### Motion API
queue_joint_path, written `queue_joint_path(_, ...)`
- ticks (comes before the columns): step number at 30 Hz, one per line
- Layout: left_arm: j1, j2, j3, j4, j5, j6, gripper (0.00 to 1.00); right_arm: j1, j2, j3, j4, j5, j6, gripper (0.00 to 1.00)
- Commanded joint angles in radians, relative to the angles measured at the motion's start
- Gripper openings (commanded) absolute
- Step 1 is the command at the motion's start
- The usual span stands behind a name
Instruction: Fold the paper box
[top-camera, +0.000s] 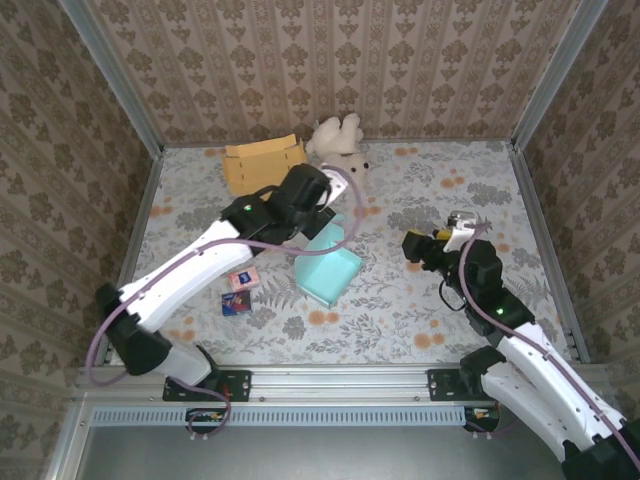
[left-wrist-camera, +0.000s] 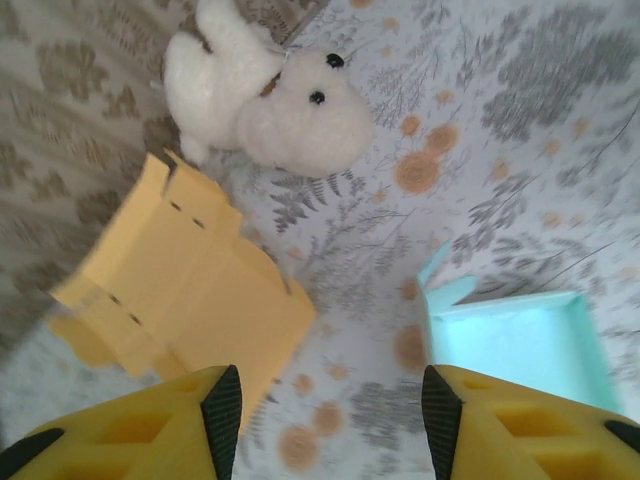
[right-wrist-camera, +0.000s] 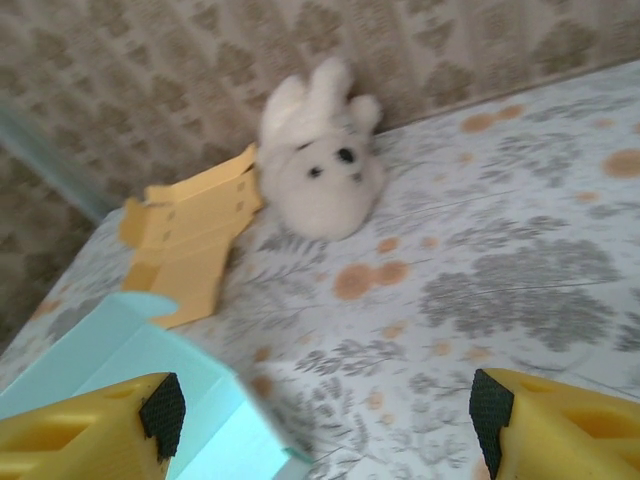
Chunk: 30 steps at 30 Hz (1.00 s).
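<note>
The light teal paper box (top-camera: 328, 270) lies in the middle of the flowered table, its tray part up and a flap raised toward the back. My left gripper (top-camera: 335, 200) hovers just behind it, jaws open with only tabletop between the fingers (left-wrist-camera: 222, 410). In the left wrist view the teal box (left-wrist-camera: 515, 345) sits to the right of the left gripper (left-wrist-camera: 330, 410). My right gripper (top-camera: 415, 245) stands open to the right of the box, apart from it. In the right wrist view the box (right-wrist-camera: 120, 350) lies by the left finger of that gripper (right-wrist-camera: 325, 410).
A flattened yellow cardboard box (top-camera: 262, 162) lies at the back left beside a white plush animal (top-camera: 338, 140). Two small packets (top-camera: 240, 280) lie left of the teal box. Patterned walls close in the table on three sides.
</note>
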Motion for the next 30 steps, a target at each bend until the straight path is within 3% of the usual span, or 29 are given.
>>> queue_joint_path(1,0.014,-0.066,-0.086,-0.029,0.130,-0.308,0.53,-0.004,0.052,-0.014,0.074,-0.132,-0.031,0.78)
queue_joint_path(6,0.027,-0.006,-0.067,-0.108,0.068,-0.264,0.52,-0.004,0.093,-0.012,0.080,-0.135,-0.042,0.78)
queue_joint_path(16,0.050,0.082,-0.077,-0.127,0.186,-0.265,0.47,-0.004,0.106,-0.006,0.069,-0.126,-0.045,0.78)
queue_joint_path(22,0.012,0.177,-0.002,-0.192,0.134,-0.208,0.44,-0.004,0.115,0.003,0.055,-0.117,-0.043,0.78)
queue_joint_path(24,0.007,0.232,0.042,-0.238,0.097,-0.184,0.41,-0.004,0.113,0.002,0.055,-0.119,-0.042,0.78)
queue_joint_path(30,0.005,0.319,0.136,-0.282,0.071,-0.079,0.17,-0.004,0.117,-0.009,0.084,-0.129,-0.064,0.79)
